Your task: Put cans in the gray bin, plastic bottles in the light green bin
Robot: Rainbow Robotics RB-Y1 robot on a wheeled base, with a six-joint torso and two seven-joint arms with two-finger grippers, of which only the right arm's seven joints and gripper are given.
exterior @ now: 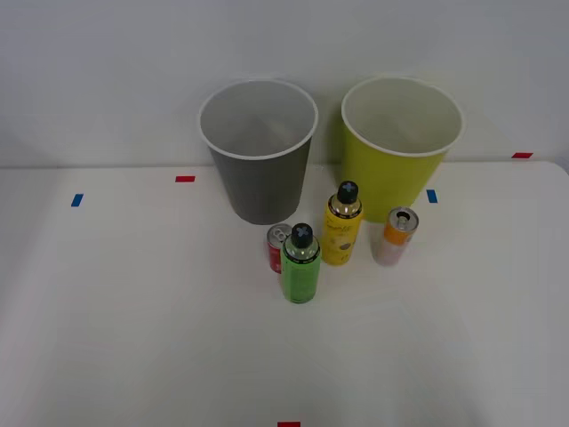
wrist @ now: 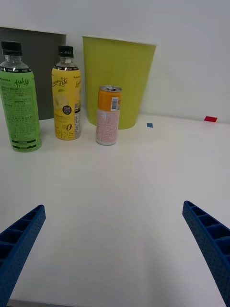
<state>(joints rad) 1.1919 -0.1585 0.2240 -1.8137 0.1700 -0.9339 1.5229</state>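
Front view shows the gray bin just left of centre and the light green bin to its right on the white table. Nearer stand the red can, green bottle, yellow bottle and orange-and-white can, all upright. The right gripper has its blue fingers spread wide, holding nothing.

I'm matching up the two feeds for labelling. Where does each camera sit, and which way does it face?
Front view: above the arms, looking forward and down at the table, both bins and four containers; no robot body.
Right wrist view: low over the table, facing the light green bin; the open right end effector shows its blue fingers.
Shared: green bottle, yellow bottle, orange-and-white can, gray bin.
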